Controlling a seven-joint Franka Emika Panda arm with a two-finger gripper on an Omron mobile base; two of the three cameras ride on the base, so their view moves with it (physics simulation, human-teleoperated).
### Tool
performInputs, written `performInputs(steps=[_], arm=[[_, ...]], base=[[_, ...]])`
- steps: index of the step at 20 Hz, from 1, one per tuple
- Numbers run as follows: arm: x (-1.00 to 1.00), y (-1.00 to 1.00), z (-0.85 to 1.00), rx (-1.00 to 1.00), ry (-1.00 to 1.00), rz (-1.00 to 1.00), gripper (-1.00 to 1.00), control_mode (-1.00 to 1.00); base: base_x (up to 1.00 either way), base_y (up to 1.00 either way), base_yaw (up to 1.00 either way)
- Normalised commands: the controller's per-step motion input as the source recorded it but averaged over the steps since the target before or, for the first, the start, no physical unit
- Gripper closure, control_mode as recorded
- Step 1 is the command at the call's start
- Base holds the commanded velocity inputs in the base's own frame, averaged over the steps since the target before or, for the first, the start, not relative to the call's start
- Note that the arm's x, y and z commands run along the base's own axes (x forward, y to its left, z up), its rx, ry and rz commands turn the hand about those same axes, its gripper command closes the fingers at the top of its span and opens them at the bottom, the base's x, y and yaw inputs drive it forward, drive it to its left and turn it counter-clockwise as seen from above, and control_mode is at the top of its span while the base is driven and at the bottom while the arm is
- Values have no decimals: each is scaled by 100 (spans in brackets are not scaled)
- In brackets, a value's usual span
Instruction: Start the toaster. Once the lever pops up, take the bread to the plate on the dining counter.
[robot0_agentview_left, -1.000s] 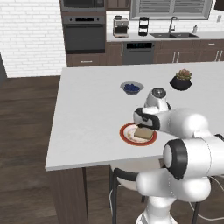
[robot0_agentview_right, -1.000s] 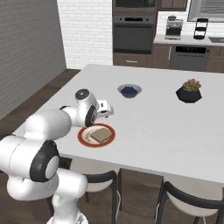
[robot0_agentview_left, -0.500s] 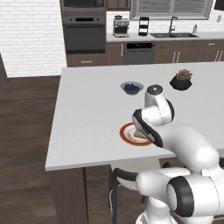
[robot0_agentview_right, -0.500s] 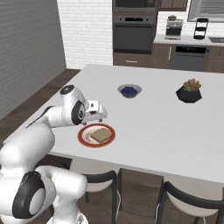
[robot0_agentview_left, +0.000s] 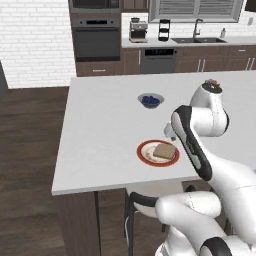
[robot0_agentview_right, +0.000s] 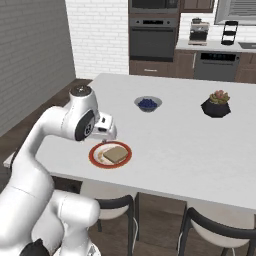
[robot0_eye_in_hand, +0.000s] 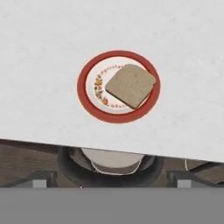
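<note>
Arm risen, jaws wide above bread (robot0_agentview_left: 164, 151)

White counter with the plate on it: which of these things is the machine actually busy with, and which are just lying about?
Part of the job:
- bread, lying on the plate
- dining counter
- claw, open, above the plate

Just lying about:
- grey bowl
- potted plant
- chairs

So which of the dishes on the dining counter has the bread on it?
The plate with the red rim, near the counter's front edge, holds the bread. The small grey bowl sits farther back, without bread.
</note>
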Motion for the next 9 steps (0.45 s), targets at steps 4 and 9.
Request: performInputs(steps=[4,9], arm=[[-100,36,0,0,-41,0,-100,-100],[-100,31,0,0,-34,0,-100,-100]], base=[[0,0,0],[0,0,0]])
